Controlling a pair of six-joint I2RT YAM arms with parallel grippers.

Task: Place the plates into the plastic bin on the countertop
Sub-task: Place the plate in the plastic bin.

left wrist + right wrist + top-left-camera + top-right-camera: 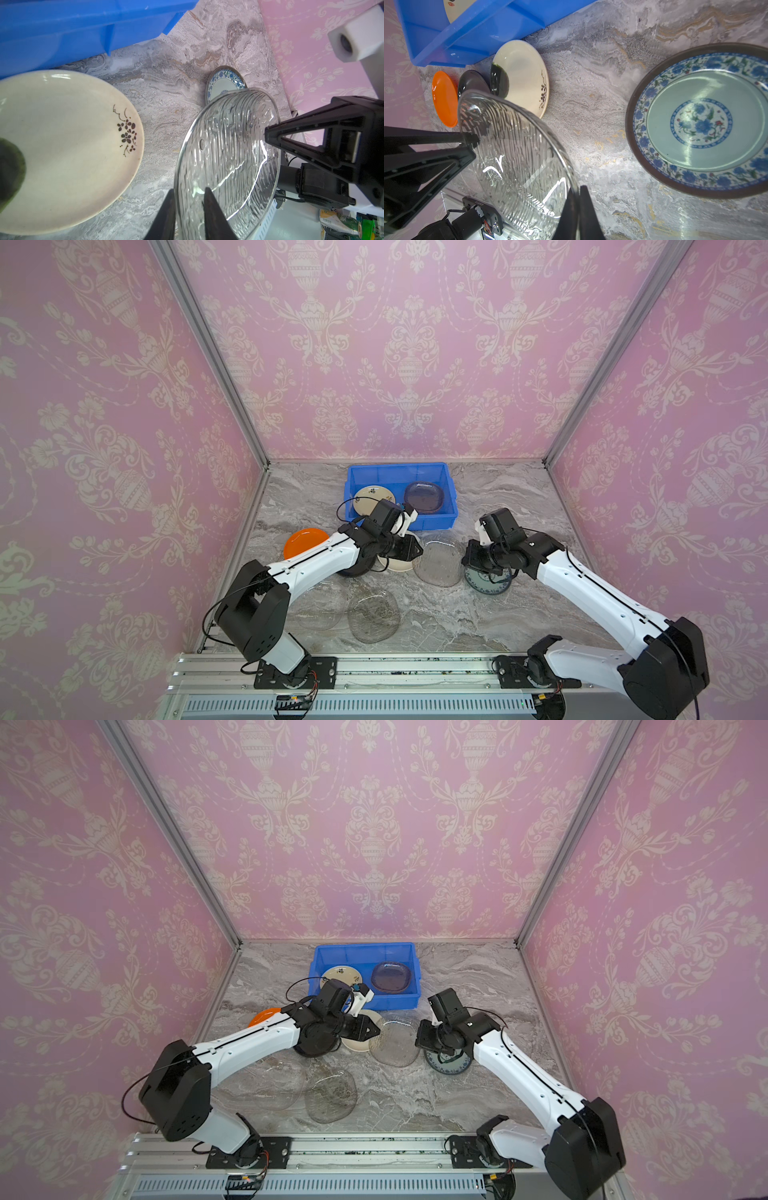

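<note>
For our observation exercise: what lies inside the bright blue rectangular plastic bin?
A round cream plate with dark marks and a smoky rounded-square glass plate, side by side. The left arm's wrist covers the cream plate's near edge.

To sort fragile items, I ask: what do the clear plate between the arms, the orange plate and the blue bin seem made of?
Clear plate: likely glass; transparent, rippled, sharp glints. Orange plate: perhaps plastic or glazed; opaque, glossy. Blue bin: apparently plastic; uniform colour, ribbed walls.

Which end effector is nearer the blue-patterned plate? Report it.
Right. The right end effector grips the clear glass plate just beside the blue-patterned plate; the left end effector sits at that glass plate's far edge, farther off.
</note>
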